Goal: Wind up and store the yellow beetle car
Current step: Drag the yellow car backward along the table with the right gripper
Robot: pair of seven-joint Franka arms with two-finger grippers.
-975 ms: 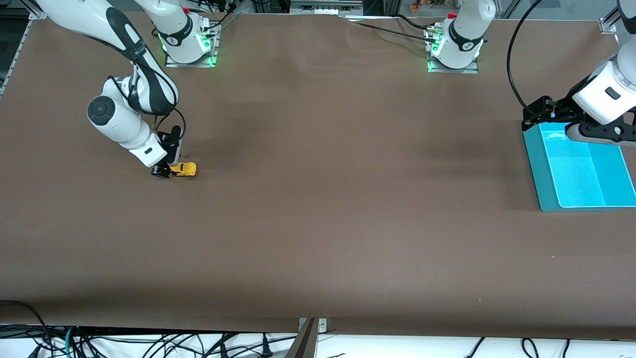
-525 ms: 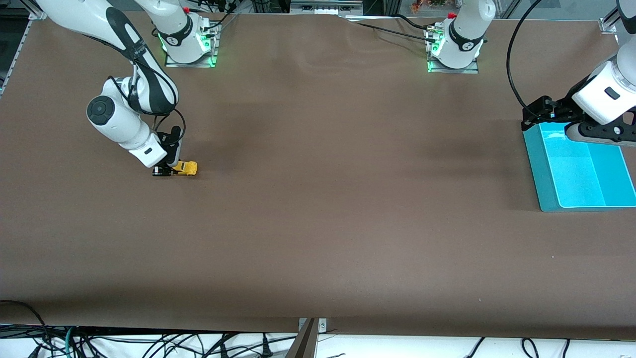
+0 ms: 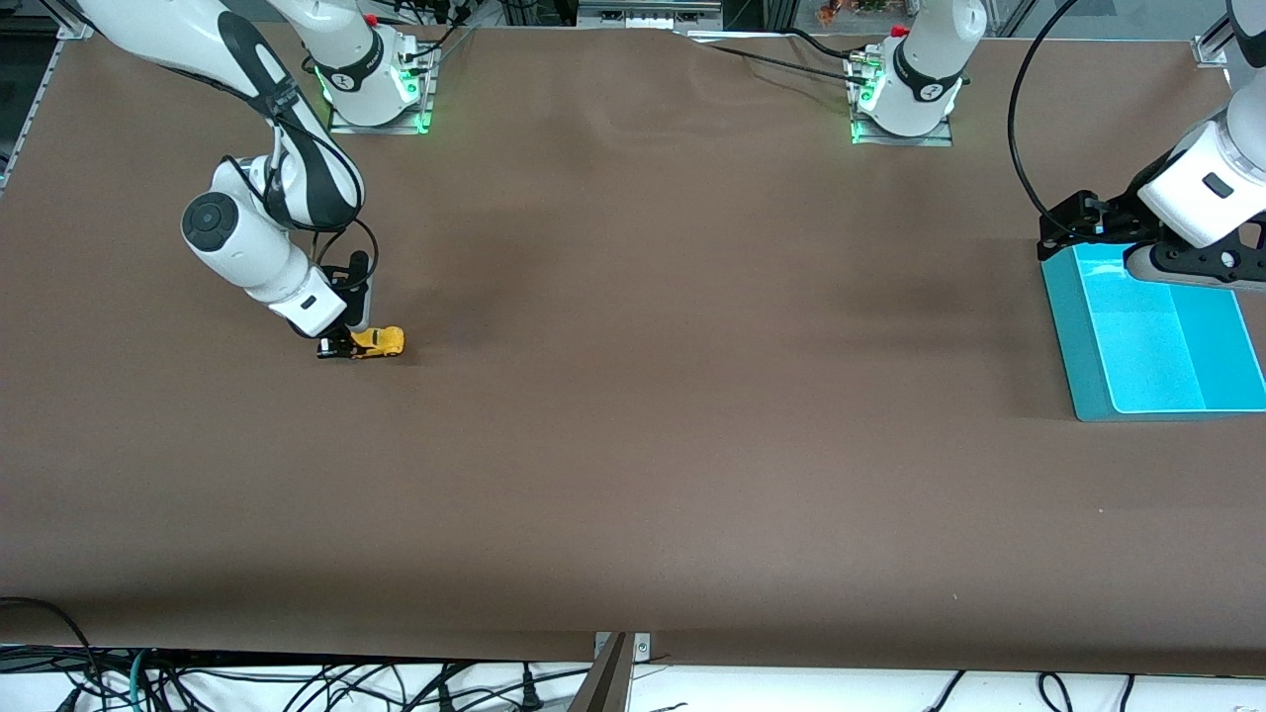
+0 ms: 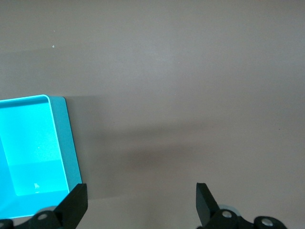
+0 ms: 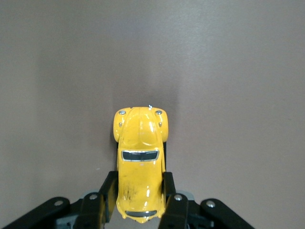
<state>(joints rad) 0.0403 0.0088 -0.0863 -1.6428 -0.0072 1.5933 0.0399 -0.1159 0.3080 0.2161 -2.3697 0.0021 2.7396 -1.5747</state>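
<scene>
- Yellow beetle car (image 3: 379, 340): wheels on the brown table (image 3: 633, 445), toward the right arm's end, well apart from every edge.
- Right gripper (image 3: 338, 346): fingers (image 5: 106, 194) clenched on the car's rear flanks; bonnet projects free.
- Handling, as judged: light, rigid, glossy shell, liable to slip; side grip over the rear wheels suits winding.
- Teal bin (image 3: 1078, 366): at the left arm's end.
- Left gripper (image 4: 142, 202): waits over the bin's edge, fingers released.

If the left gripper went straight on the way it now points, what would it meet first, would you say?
Probably the bare brown table: the open left gripper points down beside the turquoise bin, apparently just clear of its wall.
</scene>
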